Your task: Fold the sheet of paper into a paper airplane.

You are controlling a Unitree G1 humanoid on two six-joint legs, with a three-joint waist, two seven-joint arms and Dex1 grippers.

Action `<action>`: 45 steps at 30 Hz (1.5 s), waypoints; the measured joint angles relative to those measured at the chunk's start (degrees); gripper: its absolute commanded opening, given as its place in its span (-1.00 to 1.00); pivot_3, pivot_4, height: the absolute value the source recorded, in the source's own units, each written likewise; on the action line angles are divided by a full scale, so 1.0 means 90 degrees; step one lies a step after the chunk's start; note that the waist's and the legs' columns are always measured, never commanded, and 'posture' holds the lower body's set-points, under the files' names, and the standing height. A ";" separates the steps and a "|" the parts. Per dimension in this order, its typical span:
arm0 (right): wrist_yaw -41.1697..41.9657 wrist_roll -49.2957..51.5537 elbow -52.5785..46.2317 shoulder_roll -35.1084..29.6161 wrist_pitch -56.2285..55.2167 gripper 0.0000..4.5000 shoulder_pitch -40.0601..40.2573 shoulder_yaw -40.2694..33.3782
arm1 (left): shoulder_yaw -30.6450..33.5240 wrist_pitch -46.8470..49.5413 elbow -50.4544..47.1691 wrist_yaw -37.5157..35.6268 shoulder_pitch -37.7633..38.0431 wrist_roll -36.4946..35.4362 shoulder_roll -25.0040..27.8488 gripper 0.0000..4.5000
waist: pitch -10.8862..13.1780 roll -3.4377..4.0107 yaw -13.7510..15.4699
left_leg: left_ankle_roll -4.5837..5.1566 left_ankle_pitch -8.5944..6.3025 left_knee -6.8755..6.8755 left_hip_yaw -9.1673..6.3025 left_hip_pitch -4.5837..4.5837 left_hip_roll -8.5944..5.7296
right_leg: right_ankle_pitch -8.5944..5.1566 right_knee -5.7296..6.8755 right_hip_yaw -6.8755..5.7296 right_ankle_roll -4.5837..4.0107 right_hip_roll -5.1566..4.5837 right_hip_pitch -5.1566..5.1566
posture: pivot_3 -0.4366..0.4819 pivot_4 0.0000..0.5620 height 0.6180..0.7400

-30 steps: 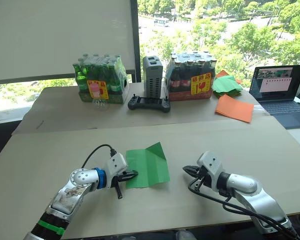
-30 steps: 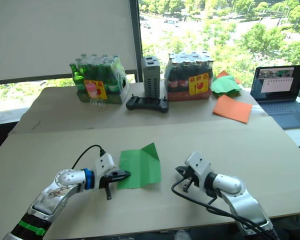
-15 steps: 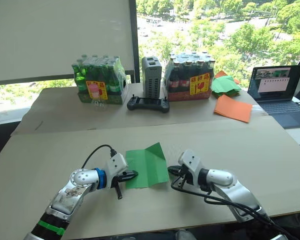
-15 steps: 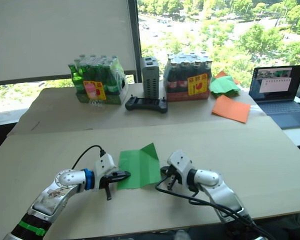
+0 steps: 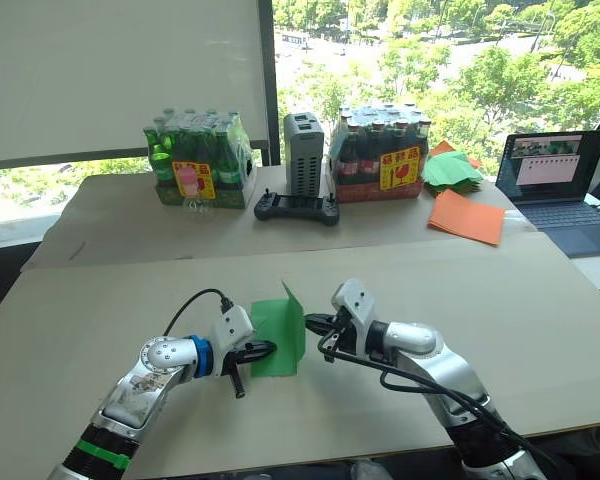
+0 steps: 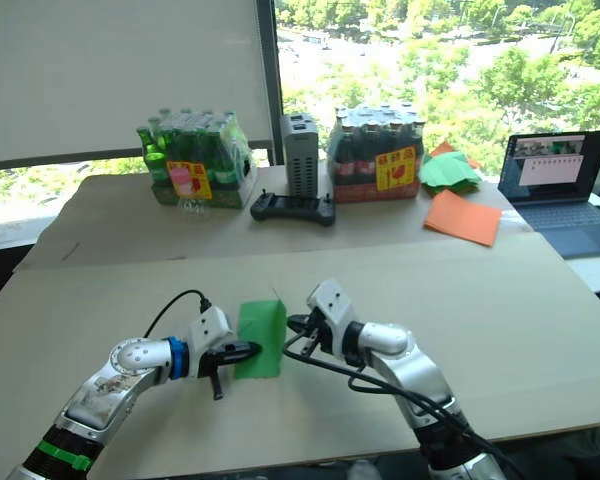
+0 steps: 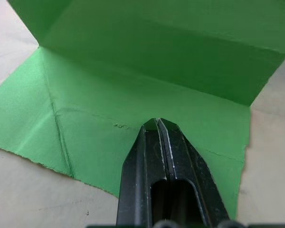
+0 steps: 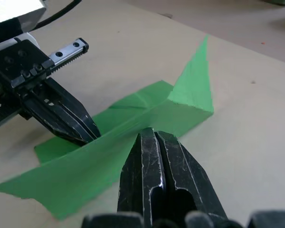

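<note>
The sheet of paper (image 5: pixel 278 341) is bright green and creased, and lies on the table between my two grippers. Its left half rests flat, while its right half stands nearly upright as a flap (image 8: pixel 192 88). My left gripper (image 5: pixel 259 350) is shut, and its tips (image 7: pixel 156 125) press down on the flat half. On the other side, my right gripper (image 5: pixel 311 322) is also shut. Its tips (image 8: pixel 149 136) touch the outer side of the raised flap, with no paper between the fingers.
At the back stand a pack of green bottles (image 5: pixel 199 160), a grey box (image 5: pixel 304 152), a black controller (image 5: pixel 297 208) and a pack of dark bottles (image 5: pixel 381 155). Orange sheets (image 5: pixel 468 217), a green paper stack (image 5: pixel 452 170) and a laptop (image 5: pixel 558 180) are at the far right.
My right gripper has moved left up to the sheet and pushed its right half up from flat to nearly upright. The left gripper has stayed pressing on the left half.
</note>
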 measured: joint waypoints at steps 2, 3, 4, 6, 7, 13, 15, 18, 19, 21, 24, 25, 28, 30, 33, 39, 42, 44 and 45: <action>-0.0063 -0.0120 0.0208 0.0136 -0.0006 -0.99 -0.0080 0.0190 | 0.0007 0.0015 -0.0006 0.0006 0.0003 -0.0001 -0.0004 -1.00 | 0.0000 0.0000 -0.0003 | -0.0001 0.0001 0.0001 0.0000 0.0000 -0.0002 | 0.0002 0.0000 0.0002 -0.0001 0.0000 0.0000 | -0.05 -0.47 0.74; -0.0091 -0.0152 0.0332 0.0213 -0.0010 -0.99 -0.0105 0.0218 | 0.0012 0.0028 -0.0019 0.0010 0.0009 -0.0001 -0.0004 -1.00 | 0.0000 -0.0001 -0.0005 | -0.0001 0.0001 0.0000 0.0001 0.0000 -0.0001 | 0.0002 0.0000 0.0001 -0.0002 0.0000 -0.0001 | -0.05 -0.47 0.74; -0.0104 -0.0194 0.0446 0.0266 -0.0016 -0.99 -0.0125 0.0247 | 0.0016 0.0045 -0.0040 0.0016 0.0016 -0.0002 -0.0004 -1.00 | 0.0000 0.0000 -0.0007 | -0.0001 0.0001 0.0000 0.0000 -0.0001 -0.0002 | 0.0003 0.0000 0.0001 -0.0003 0.0000 -0.0005 | -0.05 -0.47 0.74; -0.0139 -0.0260 0.0571 0.0288 -0.0039 -0.99 -0.0139 0.0312 | 0.0027 0.0082 -0.0088 0.0030 0.0034 -0.0004 -0.0003 -1.00 | 0.0000 0.0000 -0.0009 | -0.0002 0.0001 -0.0001 0.0000 -0.0003 -0.0002 | 0.0004 0.0000 0.0002 -0.0005 0.0001 -0.0011 | -0.05 -0.47 0.74; -0.0147 -0.0314 0.0651 0.0302 -0.0078 -0.99 -0.0147 0.0359 | 0.0050 0.0117 -0.0126 0.0039 0.0059 -0.0009 -0.0002 -1.00 | 0.0000 0.0000 -0.0009 | -0.0002 0.0001 -0.0004 0.0000 -0.0004 -0.0002 | 0.0004 0.0000 0.0002 -0.0005 0.0001 -0.0014 | -0.05 -0.47 0.74; -0.0086 -0.0569 0.1028 0.0302 -0.0262 -0.99 -0.0207 0.0538 | 0.0416 0.0532 -0.0286 0.0090 0.0157 -0.0131 0.0243 -1.00 | 0.0000 0.0000 -0.0061 | -0.0009 0.0005 -0.0016 0.0002 -0.0005 0.0006 | 0.0007 0.0002 0.0007 -0.0010 0.0012 -0.0027 | -0.05 -0.47 0.74; -0.0056 -0.0620 0.1073 0.0314 -0.0295 -0.99 -0.0240 0.0561 | 0.0657 0.0752 -0.0325 0.0100 0.0187 -0.0241 0.0406 -1.00 | 0.0001 -0.0001 -0.0064 | -0.0013 0.0006 -0.0016 0.0002 -0.0008 0.0012 | 0.0008 0.0002 0.0007 -0.0011 0.0020 -0.0034 | -0.05 -0.47 0.74; -0.0048 -0.0667 0.1174 0.0367 -0.0366 -0.99 -0.0294 0.0568 | 0.1205 0.1244 -0.0585 0.0078 0.0090 -0.0775 0.0484 -1.00 | 0.0004 -0.0008 -0.0054 | -0.0019 0.0010 -0.0016 0.0002 -0.0020 0.0019 | 0.0013 0.0002 0.0007 -0.0020 0.0027 -0.0048 | -0.05 -0.47 0.74; -0.0048 -0.0682 0.1203 0.0393 -0.0377 -0.99 -0.0308 0.0569 | 0.1364 0.1373 -0.0688 0.0066 0.0017 -0.0943 0.0495 -1.00 | 0.0004 -0.0010 -0.0053 | -0.0021 0.0011 -0.0016 0.0002 -0.0022 0.0022 | 0.0016 0.0002 0.0007 -0.0024 0.0030 -0.0051 | -0.05 -0.47 0.74; -0.0048 -0.0694 0.1242 0.0429 -0.0401 -0.99 -0.0318 0.0569 | 0.1591 0.1592 -0.0833 0.0012 -0.0156 -0.1264 0.0523 -1.00 | 0.0004 -0.0010 -0.0051 | -0.0026 0.0013 -0.0016 0.0002 -0.0023 0.0027 | 0.0018 0.0002 0.0007 -0.0028 0.0034 -0.0052 | -0.05 -0.47 0.74; -0.0040 -0.0703 0.1257 0.0467 -0.0406 -0.99 -0.0322 0.0575 | 0.1649 0.1802 -0.0932 -0.0113 -0.0303 -0.1600 0.0522 -1.00 | 0.0003 -0.0010 -0.0057 | -0.0031 0.0013 -0.0018 0.0007 -0.0023 0.0037 | 0.0020 0.0001 0.0012 -0.0030 0.0045 -0.0055 | -0.05 -0.47 0.74; -0.0033 -0.0706 0.1256 0.0471 -0.0406 -0.99 -0.0323 0.0576 | 0.1552 0.1798 -0.0921 -0.0135 -0.0296 -0.1595 0.0496 -1.00 | 0.0004 -0.0010 -0.0057 | -0.0032 0.0013 -0.0018 0.0010 -0.0024 0.0040 | 0.0020 0.0000 0.0013 -0.0031 0.0047 -0.0056 | -0.05 -0.47 0.74; -0.0025 -0.0724 0.1255 0.0491 -0.0400 -0.99 -0.0335 0.0587 | 0.1155 0.1693 -0.0729 -0.0157 -0.0142 -0.1468 0.0350 -1.00 | 0.0004 -0.0010 -0.0066 | -0.0034 0.0012 -0.0020 0.0019 -0.0027 0.0050 | 0.0025 -0.0001 0.0018 -0.0039 0.0056 -0.0064 | -0.05 -0.47 0.74; -0.0019 -0.0726 0.1251 0.0487 -0.0394 -0.99 -0.0354 0.0586 | 0.0926 0.1524 -0.0421 -0.0170 -0.0015 -0.1365 0.0223 -1.00 | 0.0004 -0.0010 -0.0062 | -0.0043 0.0017 -0.0019 0.0020 -0.0044 0.0056 | 0.0029 0.0000 0.0016 -0.0045 0.0062 -0.0080 | -0.05 -0.47 0.74; -0.0005 -0.0727 0.1233 0.0461 -0.0361 -0.99 -0.0369 0.0584 | 0.0746 0.1266 -0.0022 -0.0186 0.0045 -0.1169 0.0158 -1.00 | 0.0004 -0.0010 -0.0044 | -0.0060 0.0027 -0.0018 0.0019 -0.0056 0.0066 | 0.0036 -0.0002 0.0013 -0.0057 0.0069 -0.0090 | -0.05 -0.47 0.74; 0.0238 -0.0622 0.1140 0.0287 -0.0274 -0.99 -0.0380 0.0494 | 0.0582 0.0589 0.0279 -0.0311 0.0043 -0.0874 0.0148 -1.00 | 0.0003 -0.0010 -0.0019 | -0.0055 0.0024 -0.0018 0.0020 -0.0056 0.0069 | 0.0039 -0.0003 0.0011 -0.0060 0.0070 -0.0087 | -0.05 -0.47 0.74; 0.0284 -0.0615 0.1150 0.0265 -0.0228 -0.99 -0.0404 0.0443 | 0.0560 0.0451 0.0279 -0.0363 0.0084 -0.0779 0.0171 -1.00 | 0.0003 -0.0010 -0.0024 | -0.0054 0.0024 -0.0018 0.0020 -0.0056 0.0072 | 0.0039 -0.0002 0.0011 -0.0061 0.0073 -0.0088 | -0.05 -0.47 0.74; 0.0347 -0.0631 0.1209 0.0250 -0.0238 -0.99 -0.0462 0.0455 | 0.0564 0.0395 0.0264 -0.0382 0.0118 -0.0757 0.0178 -1.00 | 0.0003 -0.0010 -0.0025 | -0.0055 0.0024 -0.0018 0.0020 -0.0056 0.0073 | 0.0040 -0.0003 0.0010 -0.0061 0.0074 -0.0088 | -0.05 -0.47 0.74; 0.0381 -0.0640 0.1257 0.0249 -0.0263 -0.99 -0.0489 0.0459 | 0.0564 0.0386 0.0250 -0.0384 0.0133 -0.0753 0.0180 -1.00 | 0.0003 -0.0010 -0.0027 | -0.0055 0.0024 -0.0018 0.0020 -0.0055 0.0073 | 0.0040 -0.0003 0.0011 -0.0061 0.0074 -0.0088 | -0.05 -0.47 0.74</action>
